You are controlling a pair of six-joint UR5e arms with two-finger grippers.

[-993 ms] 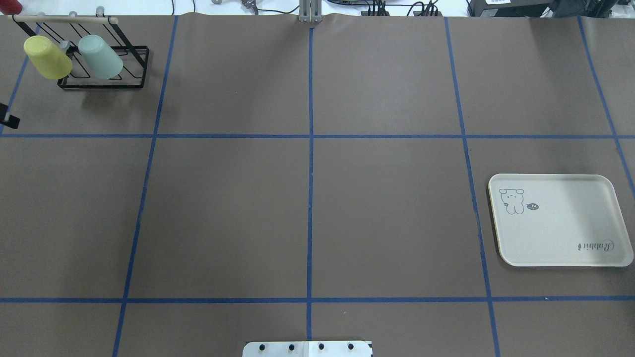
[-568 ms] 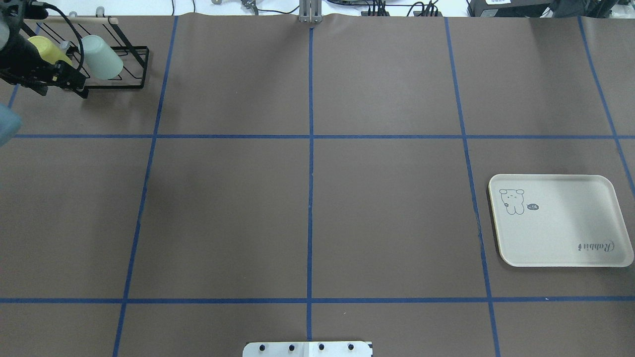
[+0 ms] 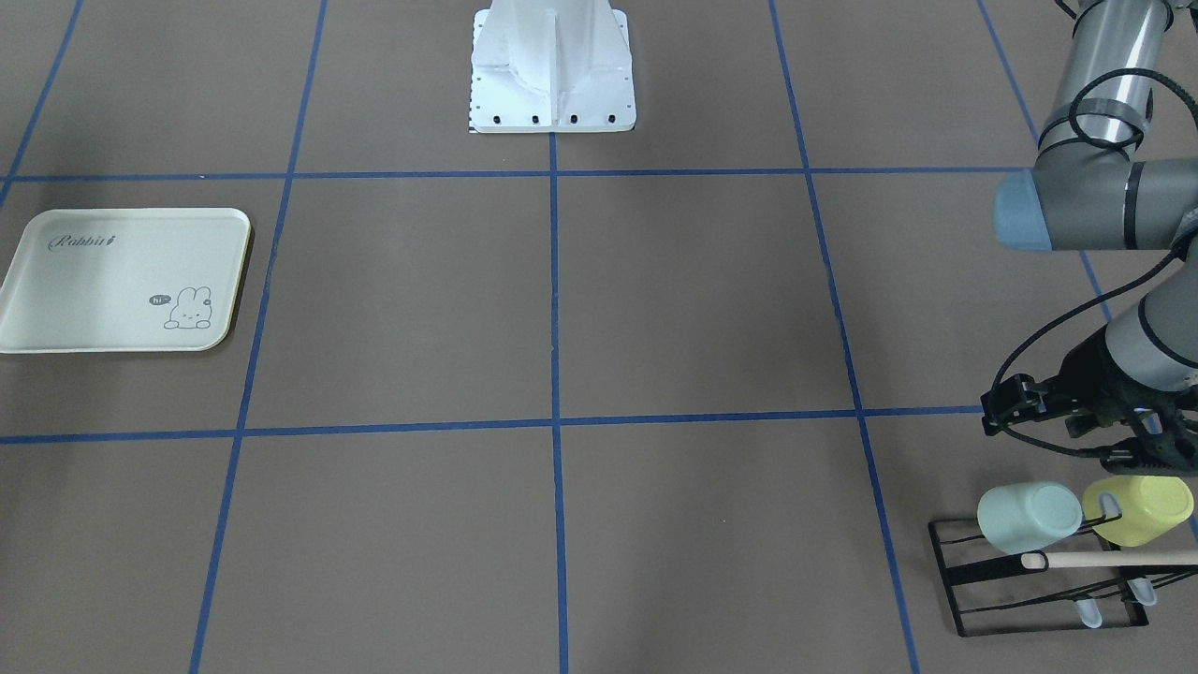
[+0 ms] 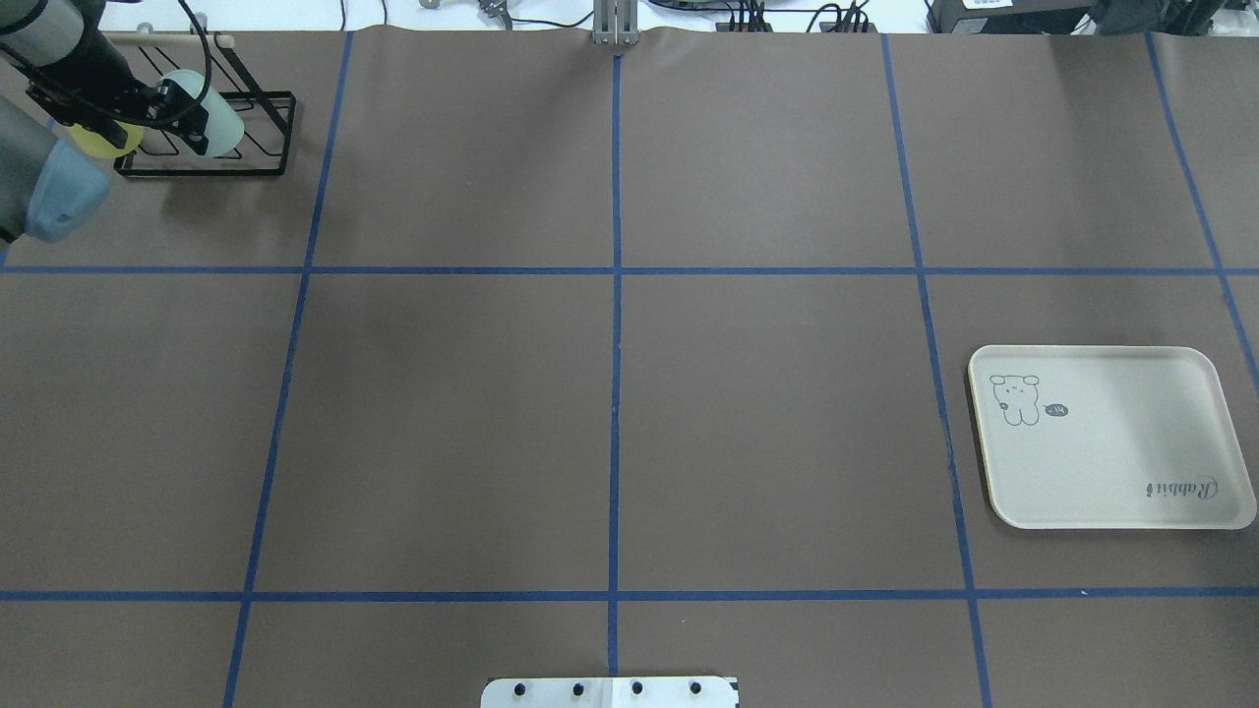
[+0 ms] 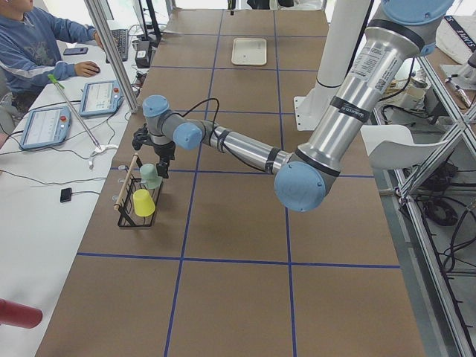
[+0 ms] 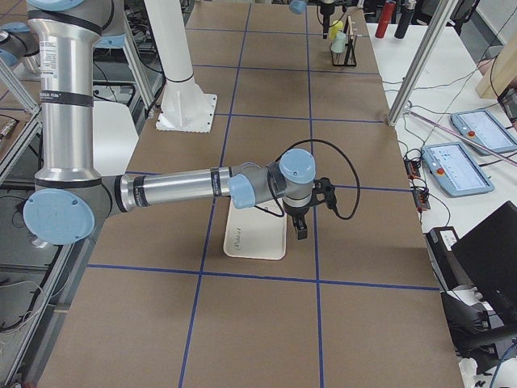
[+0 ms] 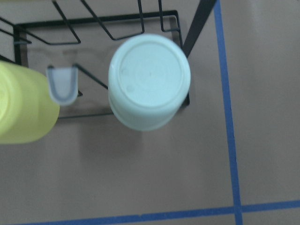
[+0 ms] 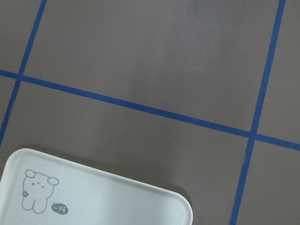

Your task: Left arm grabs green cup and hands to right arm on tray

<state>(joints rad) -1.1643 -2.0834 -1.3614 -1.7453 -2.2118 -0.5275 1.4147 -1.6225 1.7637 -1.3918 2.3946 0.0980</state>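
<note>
The pale mint-green cup [image 4: 224, 126] hangs mouth-down and tilted on a black wire rack [image 4: 258, 169] at the table's far left corner; it also shows in the front view [image 3: 1028, 517], the left side view [image 5: 151, 175] and the left wrist view [image 7: 149, 79], bottom up. My left gripper [image 4: 185, 118] hovers just above the cup without touching it, fingers apart and empty. The cream tray [image 4: 1111, 462] lies flat at the right [image 3: 112, 271]. My right gripper [image 6: 300, 230] hangs beside the tray's corner [image 8: 93, 201]; it is open.
A yellow-green cup [image 3: 1142, 510] hangs on the same rack beside the green one [image 7: 23, 108], partly under my left wrist in the overhead view. A wooden rod [image 3: 1114, 559] tops the rack. The robot's white base [image 3: 552, 65] stands at the middle of the table's near edge.
My left arm has come in from the left edge and moved right over the rack; its gripper now covers most of the yellow-green cup and part of the green cup. Cups and tray have not moved.
</note>
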